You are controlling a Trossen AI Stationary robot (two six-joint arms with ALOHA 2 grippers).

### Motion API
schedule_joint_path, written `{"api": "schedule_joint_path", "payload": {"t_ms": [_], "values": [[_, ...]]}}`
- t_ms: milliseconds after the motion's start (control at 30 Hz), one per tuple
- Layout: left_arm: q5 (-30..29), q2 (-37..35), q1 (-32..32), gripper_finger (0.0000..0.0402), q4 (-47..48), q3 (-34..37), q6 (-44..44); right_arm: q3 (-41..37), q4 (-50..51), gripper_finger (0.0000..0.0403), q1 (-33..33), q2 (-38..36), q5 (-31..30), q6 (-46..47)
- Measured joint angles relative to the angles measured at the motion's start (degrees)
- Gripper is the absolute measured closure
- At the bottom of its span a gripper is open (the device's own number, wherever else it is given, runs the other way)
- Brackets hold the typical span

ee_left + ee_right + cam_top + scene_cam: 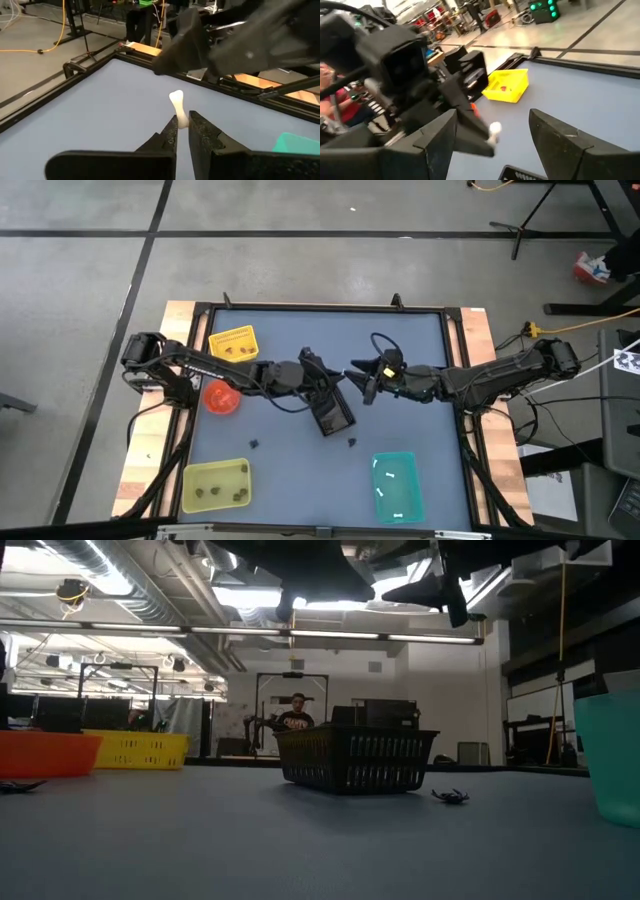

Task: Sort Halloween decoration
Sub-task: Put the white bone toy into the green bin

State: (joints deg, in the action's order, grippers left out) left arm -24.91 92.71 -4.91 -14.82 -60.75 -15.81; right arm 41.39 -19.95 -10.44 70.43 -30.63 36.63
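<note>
My left pincer [182, 131] is clenched on a white bone trinket [179, 107] above mid-counter, right pincer [492, 132] spread wide facing it. Trays partly filled; dark trinkets [352, 442] remain on the counter [290, 455], sorting unfinished

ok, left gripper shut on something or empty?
Shut on a piece: the left gripper pinches a small white bone-shaped trinket between its fingertips, held above the blue table. The right gripper faces it, open.
</note>
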Motion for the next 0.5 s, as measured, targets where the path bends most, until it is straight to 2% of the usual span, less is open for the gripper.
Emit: {"api": "schedule_joint_path", "payload": {"t_ms": [300,500], "values": [[0.04,0.0,0.03,0.0388,0.02,0.02,0.0,0.0,-7.55,0.0157,0.07,6.89,-0.24,-2.44],[0.27,0.0,0.0,0.0388,-0.03,0.02,-0.02,0.0,-9.26,0.0158,0.07,7.96,-1.9,-2.65]]}}
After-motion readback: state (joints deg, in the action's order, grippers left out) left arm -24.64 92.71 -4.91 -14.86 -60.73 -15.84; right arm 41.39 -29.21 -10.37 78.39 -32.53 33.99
